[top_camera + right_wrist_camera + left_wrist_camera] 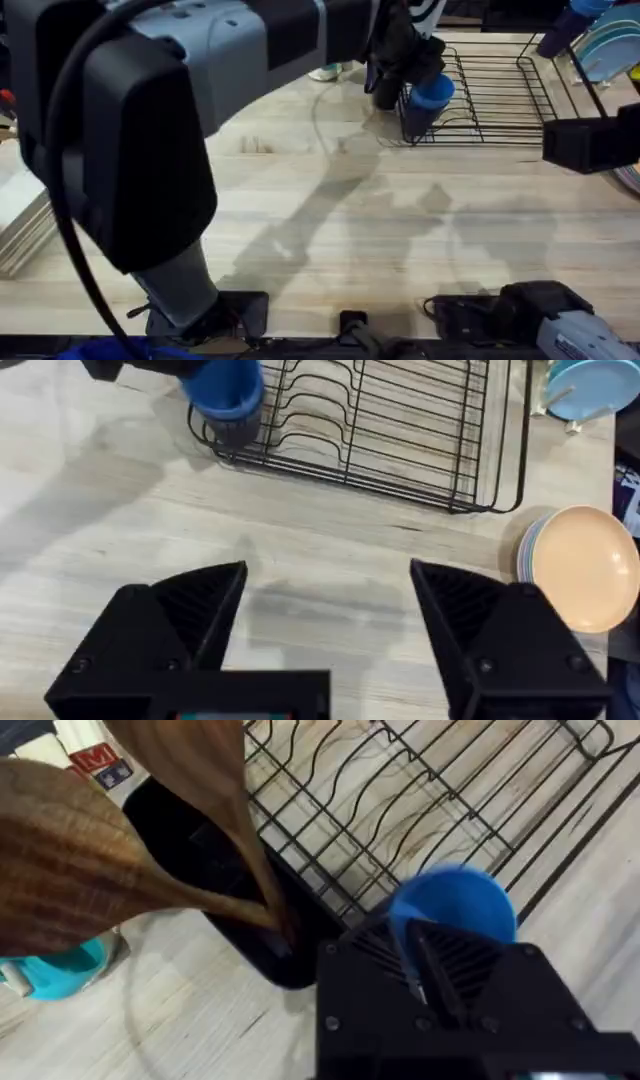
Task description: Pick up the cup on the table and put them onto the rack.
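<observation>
Bright blue cup [432,95] is in my left pincer [405,75], hanging at the near-left corner of the rack [500,95], right over its corner wires. In the left wrist view the cup [452,908] sits btwn the black fingers, clamped, mouth turned toward the rack [400,800] grid. I read that as the drop-off stage: cup carried to the rack's edge bc that corner is the nearest one for the left arm. From the right wrist view the cup [226,395] looks tilted, lower end at the rack [380,430] corner; can't tell whether it's touching wire yet or just above.

Next, I'd judge, it needs to go a bit further in over the dividers before release, else it could tip off the edge onto the counter [330,220].

Right pincer [330,610] is spread wide apart, nothing in it, hovering over bare counter [330,540], well apart from the rack. Prob parked there to keep out of the left arm's way.

Around the rack: a dark utensil holder [250,910] with wooden spoons [110,870] stands just beside the rack's corner, close to the cup, so there's some bump risk. A teal mug [55,970] sits on the counter past it. Stacked plates [580,565] lie near the rack's far-right side, and a blue dish [585,388] is behind.
</observation>
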Tool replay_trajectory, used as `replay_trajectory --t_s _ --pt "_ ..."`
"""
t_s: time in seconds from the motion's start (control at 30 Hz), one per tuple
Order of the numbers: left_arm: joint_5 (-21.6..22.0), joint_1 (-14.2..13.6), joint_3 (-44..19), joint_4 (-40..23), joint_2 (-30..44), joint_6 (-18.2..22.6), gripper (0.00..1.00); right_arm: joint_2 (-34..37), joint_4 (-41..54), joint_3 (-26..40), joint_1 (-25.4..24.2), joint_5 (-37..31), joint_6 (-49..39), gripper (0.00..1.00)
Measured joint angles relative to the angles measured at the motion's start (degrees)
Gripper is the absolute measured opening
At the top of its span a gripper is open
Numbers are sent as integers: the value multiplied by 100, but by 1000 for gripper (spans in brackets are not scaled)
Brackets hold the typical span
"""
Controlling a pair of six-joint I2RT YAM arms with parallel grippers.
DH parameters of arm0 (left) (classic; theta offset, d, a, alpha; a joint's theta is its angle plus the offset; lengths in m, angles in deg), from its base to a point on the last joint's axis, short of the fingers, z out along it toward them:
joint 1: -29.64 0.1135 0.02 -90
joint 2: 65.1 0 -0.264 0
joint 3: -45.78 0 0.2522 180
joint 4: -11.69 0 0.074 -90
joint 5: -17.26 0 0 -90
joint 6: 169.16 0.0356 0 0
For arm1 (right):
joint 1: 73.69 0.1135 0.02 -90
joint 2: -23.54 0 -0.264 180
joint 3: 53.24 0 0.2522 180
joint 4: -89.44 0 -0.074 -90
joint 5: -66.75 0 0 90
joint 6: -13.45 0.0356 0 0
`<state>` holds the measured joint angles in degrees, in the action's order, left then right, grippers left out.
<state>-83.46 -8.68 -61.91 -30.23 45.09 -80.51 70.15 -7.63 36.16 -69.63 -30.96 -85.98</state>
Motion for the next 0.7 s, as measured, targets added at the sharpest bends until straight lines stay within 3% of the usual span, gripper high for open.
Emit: replay_trajectory --t_s 0.4,0.7 --pt "1 0 0 13 0 -17 248 0 0 0 0 0 0 992" --pt "2 0 0 4 0 -17 252 0 0 0 0 0 0 992"
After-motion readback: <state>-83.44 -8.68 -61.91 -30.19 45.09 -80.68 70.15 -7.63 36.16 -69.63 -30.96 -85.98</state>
